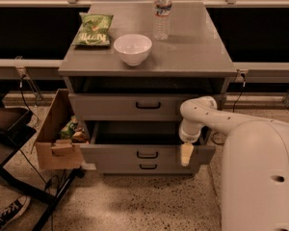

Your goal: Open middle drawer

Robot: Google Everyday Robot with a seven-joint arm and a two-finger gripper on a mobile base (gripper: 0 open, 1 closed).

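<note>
The grey cabinet (149,57) has three drawers. The middle drawer (115,154) stands pulled out toward me, its front well forward of the top drawer (106,107). Its small black centre handle (147,154) shows, and its interior is in shadow. My gripper (185,154) hangs down from the white arm (202,113) at the right end of the middle drawer's front, right of the handle and level with it. The bottom drawer (115,168) is shut just below.
A white bowl (132,48), a green snack bag (93,30) and a water bottle (162,11) stand on the cabinet top. An open cardboard box (55,138) sits against the cabinet's left side, beside a black stand (9,143). My white body (260,177) fills the lower right.
</note>
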